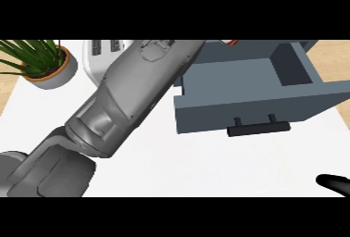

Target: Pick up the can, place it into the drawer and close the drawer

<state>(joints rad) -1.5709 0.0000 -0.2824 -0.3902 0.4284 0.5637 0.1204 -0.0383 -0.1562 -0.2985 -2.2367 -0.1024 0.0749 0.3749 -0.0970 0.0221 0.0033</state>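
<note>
The left forearm [130, 99] crosses the white desk [205, 162] toward the open grey drawer [253, 88]; its hand is hidden. A potted plant [42, 62] stands left. The can is mostly hidden. The right hand [336, 183] barely shows; its grip is unclear.

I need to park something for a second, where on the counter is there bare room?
The widest bare patch of counter lies in front of the drawer, between the left forearm and the right hand at the lower right edge. It is crowded at the back left, around the plant and the appliance.
</note>
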